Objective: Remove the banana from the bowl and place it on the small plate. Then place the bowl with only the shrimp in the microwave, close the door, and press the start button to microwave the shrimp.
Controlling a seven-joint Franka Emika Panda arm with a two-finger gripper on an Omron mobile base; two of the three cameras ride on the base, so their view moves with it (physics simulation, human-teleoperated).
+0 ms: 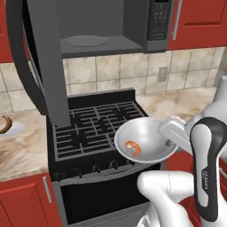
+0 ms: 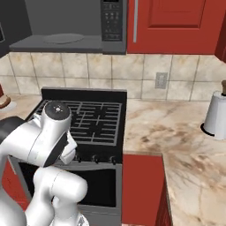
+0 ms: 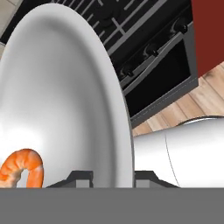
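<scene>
- I hold the wide, shallow silver-grey metal bowl by its right rim, in the air over the front edge of the black gas stove, so it can be raised to the oven above.
- The two-finger gripper has its jaws pinching the bowl's rim; the dark fingertips sit on either side of the thin edge.
- The bowl is carried near level, which keeps the small curled orange-pink shrimp resting low inside it.
- The brownish-yellow curved banana lies on the small flat white plate at the counter's left edge.
- The dark grey microwave stands with its wide dark door swung open, leaving the grey cavity free to receive the bowl.
</scene>
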